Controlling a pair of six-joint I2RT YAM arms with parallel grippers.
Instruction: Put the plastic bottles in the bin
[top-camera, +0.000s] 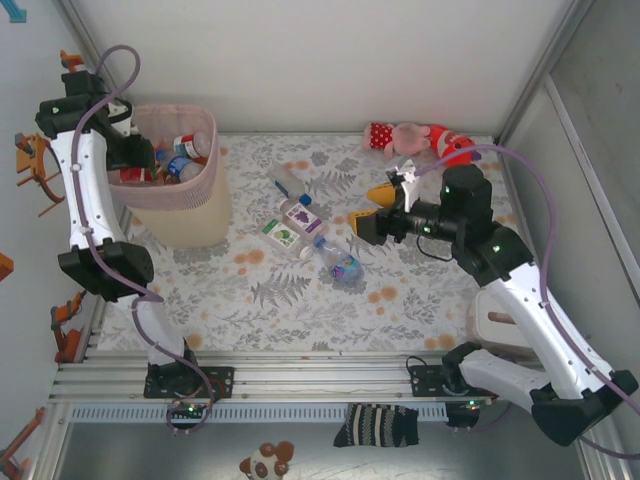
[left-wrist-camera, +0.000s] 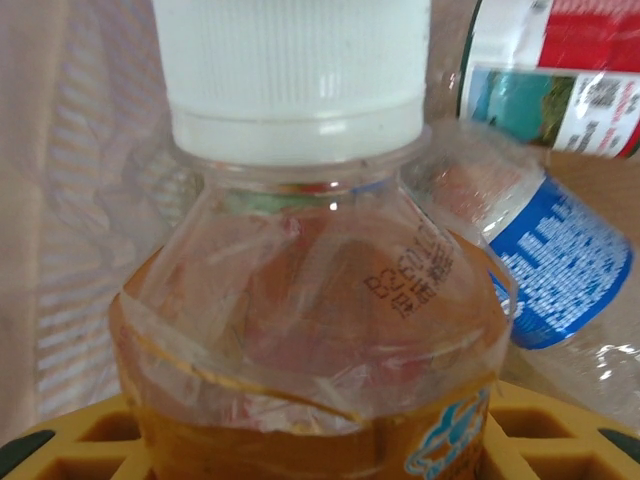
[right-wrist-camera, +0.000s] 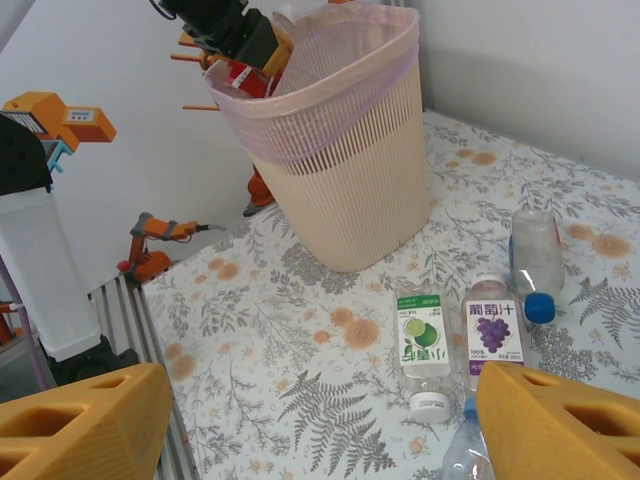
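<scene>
My left fingers grip a white-capped bottle, clear with an orange label, at the mouth of the bin. A blue-label bottle lies in the bin just behind it. My right fingers are spread wide with nothing between them, above the table. On the table lie a lime-label bottle and a grape-label bottle side by side, with a blue-capped bottle near.

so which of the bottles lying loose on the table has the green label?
The lime-label bottle: green-and-white label with a lime slice, white cap. It lies beside the purple grape-label bottle, on the side nearer the bin.
</scene>
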